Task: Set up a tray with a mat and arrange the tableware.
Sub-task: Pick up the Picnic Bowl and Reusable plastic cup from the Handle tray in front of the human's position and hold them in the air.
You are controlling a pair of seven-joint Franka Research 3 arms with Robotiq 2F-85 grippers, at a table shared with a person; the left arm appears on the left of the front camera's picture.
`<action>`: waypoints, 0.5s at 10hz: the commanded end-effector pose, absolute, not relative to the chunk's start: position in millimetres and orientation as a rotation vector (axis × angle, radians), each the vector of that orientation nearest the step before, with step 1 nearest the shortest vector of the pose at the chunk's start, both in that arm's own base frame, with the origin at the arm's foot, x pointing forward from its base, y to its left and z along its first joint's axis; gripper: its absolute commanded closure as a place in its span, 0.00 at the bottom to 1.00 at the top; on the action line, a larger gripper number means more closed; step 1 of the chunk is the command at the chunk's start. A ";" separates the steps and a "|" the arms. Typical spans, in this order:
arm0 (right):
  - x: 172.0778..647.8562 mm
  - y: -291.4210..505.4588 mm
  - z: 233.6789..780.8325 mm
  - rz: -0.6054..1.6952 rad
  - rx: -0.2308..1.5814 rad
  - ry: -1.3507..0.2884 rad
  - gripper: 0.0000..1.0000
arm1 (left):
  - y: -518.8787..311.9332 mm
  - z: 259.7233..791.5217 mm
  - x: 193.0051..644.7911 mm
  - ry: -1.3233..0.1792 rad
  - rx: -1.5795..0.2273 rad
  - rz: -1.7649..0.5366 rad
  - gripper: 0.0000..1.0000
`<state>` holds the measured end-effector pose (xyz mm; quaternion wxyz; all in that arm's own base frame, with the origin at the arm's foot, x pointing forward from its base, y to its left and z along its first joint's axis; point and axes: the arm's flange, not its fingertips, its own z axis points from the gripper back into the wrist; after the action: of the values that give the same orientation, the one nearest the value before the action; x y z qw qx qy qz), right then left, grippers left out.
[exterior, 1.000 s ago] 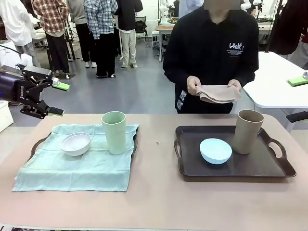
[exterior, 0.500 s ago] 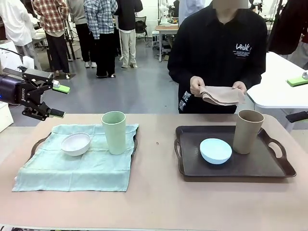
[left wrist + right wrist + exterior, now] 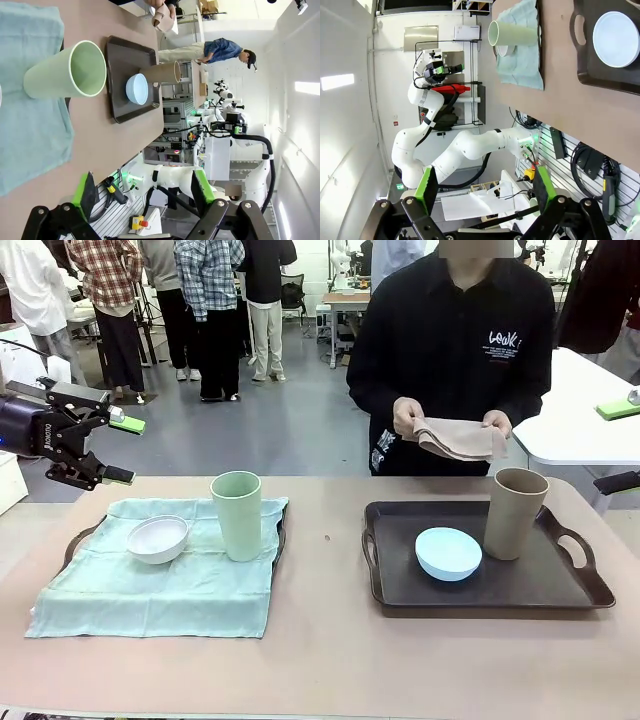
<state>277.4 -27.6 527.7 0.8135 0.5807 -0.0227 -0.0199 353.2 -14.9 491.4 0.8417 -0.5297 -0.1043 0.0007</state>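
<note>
On the left, a pale teal mat [image 3: 150, 585] covers a dark tray [image 3: 78, 540]; a white bowl [image 3: 158, 538] and a pale green cup [image 3: 237, 515] stand on it. The right tray [image 3: 540, 578] is bare of cloth and holds a light blue bowl [image 3: 448, 552] and a tan cup [image 3: 514, 512]. Across the table a person holds a folded tan cloth [image 3: 455, 437] in both hands. My left gripper [image 3: 88, 435] hovers open and empty beyond the table's far left corner. My right gripper [image 3: 485, 192] is open, with nothing between its green pads [image 3: 427, 185].
The left wrist view looks along the table at the green cup [image 3: 65, 70], the blue bowl [image 3: 137, 88] and the tan cup [image 3: 160, 72]. A strip of bare tabletop [image 3: 325, 570] separates the two trays. People stand far behind, and a white table [image 3: 580, 420] is at the right.
The person has shifted slightly right. My left gripper has sunk a touch. The tableware has not moved.
</note>
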 end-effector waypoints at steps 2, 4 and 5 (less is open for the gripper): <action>277.3 -27.4 529.1 -0.028 1.254 -0.057 0.00 | -11.7 491.7 354.6 -0.228 -1.142 -0.016 0.00; 277.3 -27.4 529.1 -0.028 1.254 -0.057 0.00 | -11.7 491.7 354.6 -0.228 -1.142 -0.016 0.00; 277.3 -27.4 529.1 -0.028 1.254 -0.057 0.00 | -11.7 491.7 354.6 -0.228 -1.142 -0.016 0.00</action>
<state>277.4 -27.6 527.7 0.8135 0.5807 -0.0227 -0.0199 353.1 -14.9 491.5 0.8416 -0.5299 -0.1042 0.0006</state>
